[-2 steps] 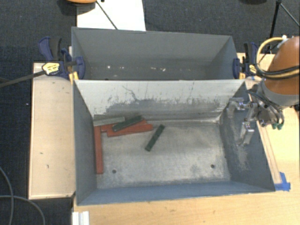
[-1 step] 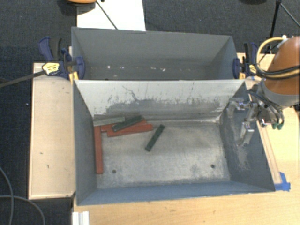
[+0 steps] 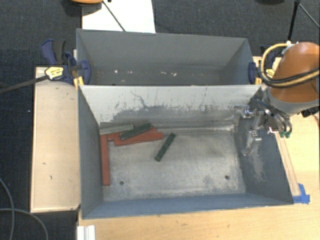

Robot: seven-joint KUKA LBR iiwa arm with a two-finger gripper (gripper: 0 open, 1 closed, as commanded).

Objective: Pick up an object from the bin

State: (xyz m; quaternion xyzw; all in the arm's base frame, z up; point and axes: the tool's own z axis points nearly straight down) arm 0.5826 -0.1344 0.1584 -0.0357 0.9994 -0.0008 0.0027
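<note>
Gripper [image 3: 248, 143] sits by the bin's [image 3: 165, 101] right wall; can't tell the jaw state.
Red bars [image 3: 105, 159] at left wall, dark green block [image 3: 164, 147] just beside them.

This place looks like a robot laboratory or a test workshop, not a home. A grey metal bin [image 3: 165, 59] with scratched and worn walls stands on a pale wooden bench [image 3: 200, 226]. A robot arm [image 3: 272, 116] with an orange cover [image 3: 300, 64] and yellow cables [image 3: 280, 82] reaches into it from the right. Around the bench there is a dark carpet [image 3: 30, 14], and a black cable [image 3: 20, 84] runs loose across it. Thin black rods [image 3: 295, 14] lean in at the top edge.
</note>
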